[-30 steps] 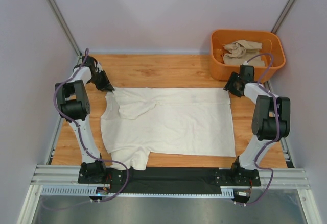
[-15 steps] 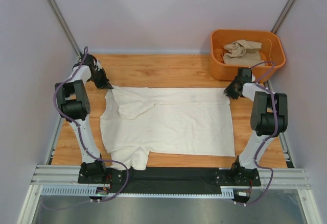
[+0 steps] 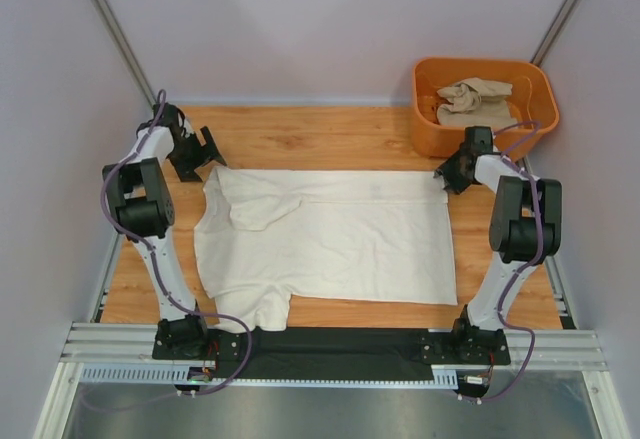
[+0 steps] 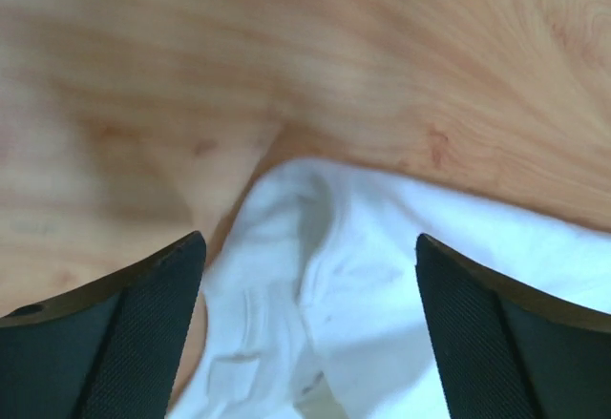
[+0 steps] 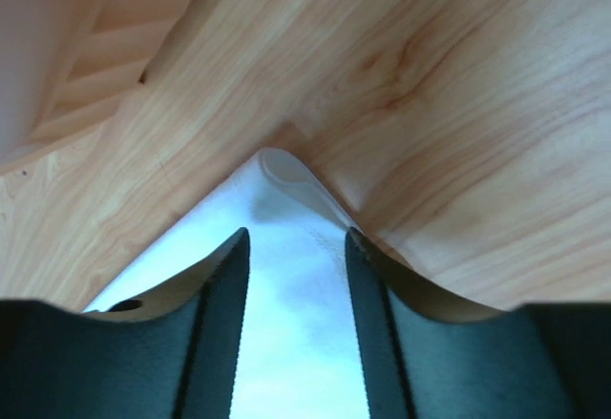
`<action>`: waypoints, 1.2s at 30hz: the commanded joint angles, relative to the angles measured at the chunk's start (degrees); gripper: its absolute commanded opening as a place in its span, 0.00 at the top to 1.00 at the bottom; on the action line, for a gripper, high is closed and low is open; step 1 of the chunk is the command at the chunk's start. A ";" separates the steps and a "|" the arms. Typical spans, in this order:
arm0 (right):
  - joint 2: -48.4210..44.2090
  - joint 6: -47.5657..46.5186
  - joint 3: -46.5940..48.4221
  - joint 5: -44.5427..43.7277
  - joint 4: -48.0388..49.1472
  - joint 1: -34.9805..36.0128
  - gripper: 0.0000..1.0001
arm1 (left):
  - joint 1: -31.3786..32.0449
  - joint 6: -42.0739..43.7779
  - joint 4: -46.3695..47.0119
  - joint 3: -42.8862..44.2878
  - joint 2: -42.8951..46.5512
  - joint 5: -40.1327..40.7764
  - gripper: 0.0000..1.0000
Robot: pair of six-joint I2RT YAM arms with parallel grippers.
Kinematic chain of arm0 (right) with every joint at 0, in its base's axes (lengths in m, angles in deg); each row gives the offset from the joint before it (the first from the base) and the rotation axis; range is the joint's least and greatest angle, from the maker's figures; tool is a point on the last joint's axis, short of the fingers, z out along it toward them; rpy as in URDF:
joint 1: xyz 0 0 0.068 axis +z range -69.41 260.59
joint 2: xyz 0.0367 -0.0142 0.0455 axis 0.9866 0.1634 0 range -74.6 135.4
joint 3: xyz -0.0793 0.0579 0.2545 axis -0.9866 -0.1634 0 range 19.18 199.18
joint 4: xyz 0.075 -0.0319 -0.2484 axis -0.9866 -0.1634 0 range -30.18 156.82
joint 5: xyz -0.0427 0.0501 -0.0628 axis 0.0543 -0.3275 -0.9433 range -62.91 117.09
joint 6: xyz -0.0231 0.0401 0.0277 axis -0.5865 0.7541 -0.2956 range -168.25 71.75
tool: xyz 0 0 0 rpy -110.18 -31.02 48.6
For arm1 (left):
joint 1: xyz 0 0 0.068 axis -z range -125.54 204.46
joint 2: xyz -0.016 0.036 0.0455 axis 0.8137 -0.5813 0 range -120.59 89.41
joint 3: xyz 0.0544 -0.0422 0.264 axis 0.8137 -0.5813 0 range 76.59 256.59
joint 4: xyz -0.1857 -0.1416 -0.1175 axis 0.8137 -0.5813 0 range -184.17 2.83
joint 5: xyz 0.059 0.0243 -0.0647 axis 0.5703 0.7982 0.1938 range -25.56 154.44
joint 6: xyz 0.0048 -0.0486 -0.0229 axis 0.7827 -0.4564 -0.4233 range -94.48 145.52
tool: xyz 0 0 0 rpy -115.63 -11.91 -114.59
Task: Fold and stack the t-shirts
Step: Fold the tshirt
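The cream-white t-shirt (image 3: 330, 234) lies spread flat on the wooden table, collar end to the left, with one sleeve folded over near the far left. The sandy beige t-shirt (image 3: 470, 99) sits crumpled in the orange tub. My left gripper (image 3: 205, 149) hovers open just off the shirt's far left corner; in the left wrist view the left gripper (image 4: 310, 247) has its jaws wide apart over the bunched white cloth (image 4: 382, 285). My right gripper (image 3: 447, 174) is at the far right corner. In its wrist view, the right gripper (image 5: 296, 238) is open and straddles the corner (image 5: 296, 324).
The orange tub (image 3: 425, 129) stands at the table's far right corner, just behind the right gripper. Grey walls close in on three sides. A black mat (image 3: 330, 344) runs along the near edge between the arm bases.
My left gripper shut at the shirt's far left corner, then opened and drew back from it. The right gripper narrowed and then widened again at the far right corner. The shirt's left edge shifted slightly.
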 commanded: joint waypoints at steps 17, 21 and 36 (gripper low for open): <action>-26.00 -10.46 -10.14 11.48 -7.33 15.00 0.33 | 0.70 2.46 10.91 -40.83 38.15 -17.49 0.04; -20.57 -6.34 -9.20 21.08 1.93 24.15 0.40 | 1.05 3.79 12.67 -40.49 35.17 -18.28 0.04; 3.09 12.48 0.74 27.42 23.21 42.89 0.55 | 2.72 0.89 8.99 -36.88 25.84 -22.49 0.63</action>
